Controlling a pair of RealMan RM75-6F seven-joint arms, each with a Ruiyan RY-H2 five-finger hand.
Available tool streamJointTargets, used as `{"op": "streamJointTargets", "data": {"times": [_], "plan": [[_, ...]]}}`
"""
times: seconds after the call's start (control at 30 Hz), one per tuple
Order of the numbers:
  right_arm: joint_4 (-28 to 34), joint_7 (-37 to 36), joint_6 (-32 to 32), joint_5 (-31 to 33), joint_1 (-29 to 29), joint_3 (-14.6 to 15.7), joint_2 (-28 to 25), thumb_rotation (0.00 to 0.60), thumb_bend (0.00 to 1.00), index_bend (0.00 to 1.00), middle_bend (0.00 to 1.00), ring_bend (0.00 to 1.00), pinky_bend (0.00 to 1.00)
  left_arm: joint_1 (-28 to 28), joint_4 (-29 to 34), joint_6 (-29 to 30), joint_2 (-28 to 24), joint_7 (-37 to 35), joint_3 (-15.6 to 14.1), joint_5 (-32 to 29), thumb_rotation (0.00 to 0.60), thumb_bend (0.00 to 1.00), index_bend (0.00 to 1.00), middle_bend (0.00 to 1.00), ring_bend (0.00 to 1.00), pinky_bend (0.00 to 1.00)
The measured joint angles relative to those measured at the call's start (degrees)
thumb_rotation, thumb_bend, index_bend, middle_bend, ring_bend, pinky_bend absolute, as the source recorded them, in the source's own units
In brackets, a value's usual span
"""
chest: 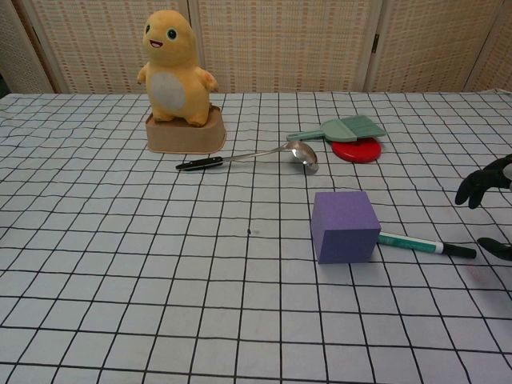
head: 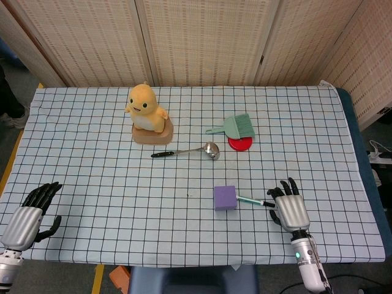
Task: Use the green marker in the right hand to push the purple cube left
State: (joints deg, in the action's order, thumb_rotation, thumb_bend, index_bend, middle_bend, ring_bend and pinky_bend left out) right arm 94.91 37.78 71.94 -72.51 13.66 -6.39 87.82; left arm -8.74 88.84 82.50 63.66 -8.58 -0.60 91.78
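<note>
The purple cube (head: 225,198) (chest: 345,226) sits on the checked cloth right of centre. A green marker (head: 255,201) (chest: 424,246) lies flat on the cloth with its left end touching the cube's right side and its black cap pointing right. My right hand (head: 290,207) (chest: 486,186) hovers just right of the marker's capped end, fingers spread, holding nothing. My left hand (head: 29,214) hovers open above the near left edge of the table, far from both; the chest view does not show it.
A yellow plush toy (head: 147,114) on a tan base stands at the back left of centre. A metal ladle (head: 187,150) lies in front of it. A green brush (head: 236,126) rests over a red disc (head: 240,143) behind the cube.
</note>
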Motion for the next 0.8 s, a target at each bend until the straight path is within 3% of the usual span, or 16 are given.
{"op": "streamJointTargets", "data": {"times": [0.3, 0.8], "plan": [[-4.0, 5.8, -2.7, 6.7, 4.8, -2.3, 7.2, 0.600, 0.27, 0.37, 0.36, 0.12, 0.03, -0.1, 0.1, 0.3, -0.9, -2.6, -0.4, 0.7, 0.600, 0.48, 0.00, 0.01, 0.00, 0.08], [-6.4, 10.7, -1.7, 11.4, 7.6, -2.1, 11.2, 0.600, 0.28, 0.42, 0.38, 0.14, 0.04, -0.5, -0.3, -0.1, -1.5, -4.9, -0.8, 1.0, 0.600, 0.48, 0.00, 0.01, 0.00, 0.08]]}}
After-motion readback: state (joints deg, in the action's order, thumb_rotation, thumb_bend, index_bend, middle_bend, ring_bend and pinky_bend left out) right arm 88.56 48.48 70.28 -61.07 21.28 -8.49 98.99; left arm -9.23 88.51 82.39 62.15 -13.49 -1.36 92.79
